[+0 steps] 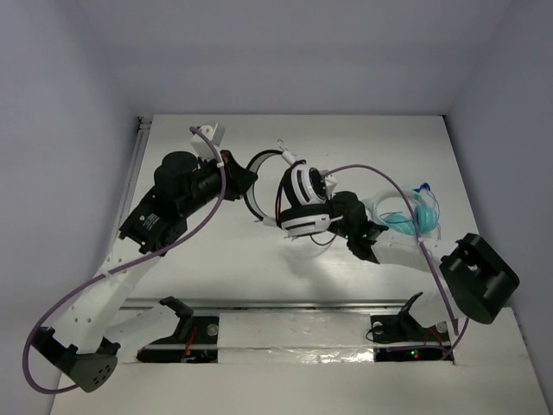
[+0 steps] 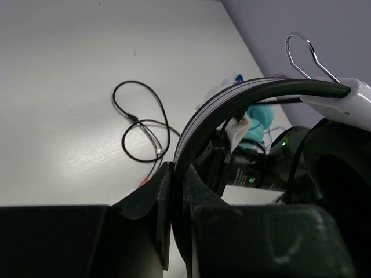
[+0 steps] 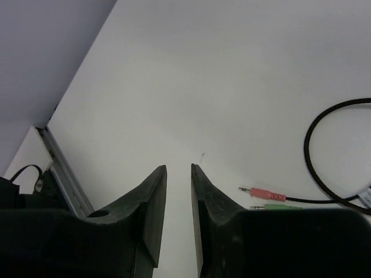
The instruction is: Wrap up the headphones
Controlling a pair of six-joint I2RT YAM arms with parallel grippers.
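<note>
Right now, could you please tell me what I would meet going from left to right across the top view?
Left claw → headphones → right claw → teal headphones.

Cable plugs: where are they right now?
In the right wrist view, the pink and green plugs lie on the table, just right of the right gripper.

Black-and-white headphones (image 1: 302,203): one
Teal headphones (image 1: 406,221): one
Robot arms: two, left arm (image 1: 164,207) and right arm (image 1: 475,277)
Grippers: two, left gripper (image 2: 177,171) and right gripper (image 3: 178,172)
Cable plugs: two, pink plug (image 3: 264,193) and green plug (image 3: 272,207)
</note>
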